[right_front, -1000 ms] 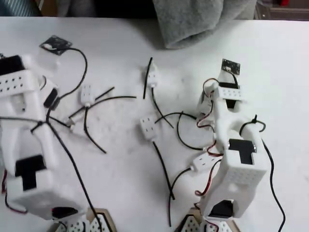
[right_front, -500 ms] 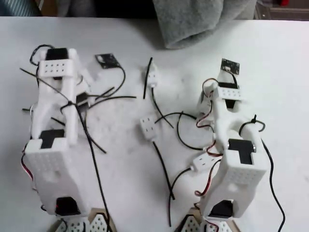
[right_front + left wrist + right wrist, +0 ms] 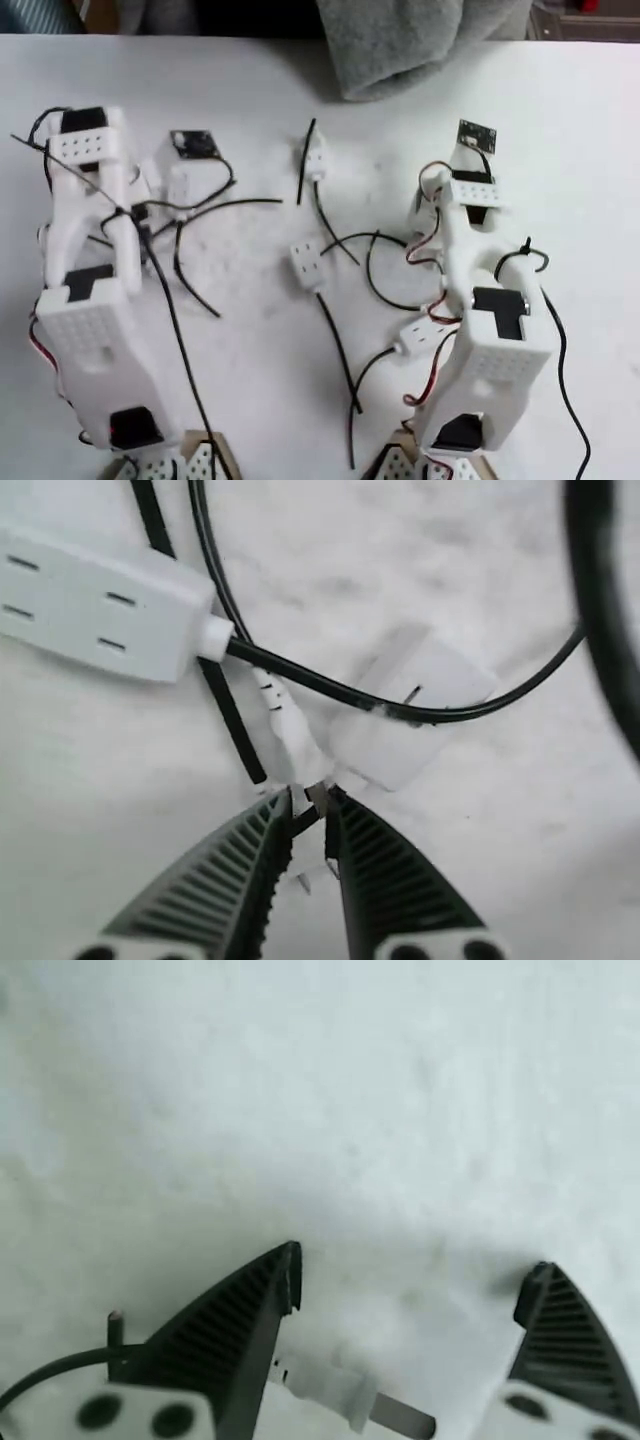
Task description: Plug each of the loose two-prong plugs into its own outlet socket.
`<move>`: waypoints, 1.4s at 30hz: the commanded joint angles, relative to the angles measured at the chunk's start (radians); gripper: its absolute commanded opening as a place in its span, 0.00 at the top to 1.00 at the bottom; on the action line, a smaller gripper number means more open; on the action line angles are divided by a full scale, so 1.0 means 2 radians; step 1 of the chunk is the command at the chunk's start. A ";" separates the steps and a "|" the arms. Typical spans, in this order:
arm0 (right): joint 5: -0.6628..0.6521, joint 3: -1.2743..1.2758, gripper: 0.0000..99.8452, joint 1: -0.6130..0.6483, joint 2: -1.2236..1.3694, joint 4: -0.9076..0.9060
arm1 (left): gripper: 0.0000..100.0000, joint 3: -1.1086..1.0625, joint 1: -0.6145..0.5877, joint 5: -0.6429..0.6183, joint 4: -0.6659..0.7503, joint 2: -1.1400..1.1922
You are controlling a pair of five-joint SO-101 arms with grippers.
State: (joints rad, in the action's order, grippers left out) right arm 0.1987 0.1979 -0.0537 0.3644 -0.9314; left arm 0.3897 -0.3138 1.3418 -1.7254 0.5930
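we take the middle socket block (image 3: 305, 262) on the white table (image 3: 570, 100) as our mark. well to its left, the left gripper (image 3: 310, 802) is down at the tabletop with its ribbed fingers (image 3: 250, 850) almost together – they pinch the end of a slim white plug (image 3: 285, 725), and only a thin gap shows between the tips. just beyond that plug lies a flat white plug (image 3: 415, 725) with a black cord (image 3: 330, 685) running across it. that cord comes out of the end of the left socket block (image 3: 95, 600), which lies flat with its slots facing up.

on the other side of the middle socket block, to its right, the right gripper (image 3: 415, 1270) hangs low over the table with its fingers spread wide apart and nothing clamped. a small plug (image 3: 330, 1385) lies under the gap, one metal prong (image 3: 400, 1425) sticking out sideways; we cannot tell whether either finger touches it.

past the middle socket block, toward the grey cloth (image 3: 420, 45), sits a far socket block (image 3: 315, 158). nearer than it and to the right, close against the right arm, lies a near socket block (image 3: 420, 335) – nothing is plugged into either one.
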 commanded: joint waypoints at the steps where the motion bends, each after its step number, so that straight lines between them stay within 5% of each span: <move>1: 0.004 -0.002 0.66 0.010 -0.017 0.012 | 0.92 0.018 -0.006 0.020 -0.006 0.011; 9: 0.004 -0.002 0.66 0.010 -0.017 0.012 | 0.92 0.017 0.011 0.020 -0.016 0.023; 26: 0.003 -0.002 0.66 0.010 -0.017 0.012 | 0.92 0.020 0.020 -0.025 0.074 0.023; 34: 0.003 -0.002 0.66 0.010 -0.017 0.012 | 0.92 0.080 0.033 -0.025 -0.029 0.011; 42: 0.003 -0.002 0.66 0.010 -0.017 0.012 | 0.92 0.054 0.037 -0.023 -0.017 0.040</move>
State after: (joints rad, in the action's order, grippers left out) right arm 0.1987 0.1979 -0.0506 0.3644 -0.9221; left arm 0.5048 -0.2539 1.3050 -1.7699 0.6651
